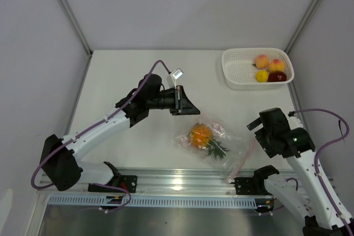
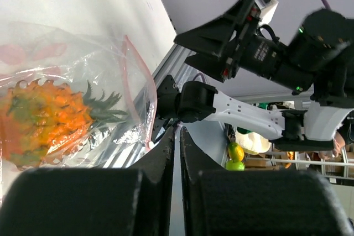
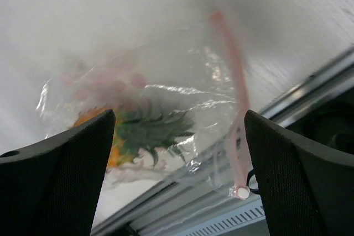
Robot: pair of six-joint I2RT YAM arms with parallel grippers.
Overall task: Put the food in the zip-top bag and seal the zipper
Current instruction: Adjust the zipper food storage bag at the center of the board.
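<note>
Over in the far right corner, a white mesh basket [image 1: 235, 83] holds two peaches [image 1: 262, 61], a yellow lemon-like fruit [image 1: 261, 75] and a dark red apple [image 1: 277, 76], well apart from the zip-top bag [image 1: 225, 136]. The bag lies flat near the table's front edge, between the two arms. The pineapple [image 1: 200, 135] is already inside it, and the pink zipper [image 3: 238, 103] runs along the side nearest the right arm.

The left gripper [image 2: 177, 132] hovers beside the bag, its fingers all but closed and holding nothing. The right gripper [image 3: 180, 115] is spread wide and empty.

I cannot tell through the crinkled, blurred plastic whether the zipper is sealed.

The table [image 1: 133, 75] is plain white, edged in front by an aluminium rail [image 1: 182, 179], with grey walls [image 1: 182, 4] around it.
</note>
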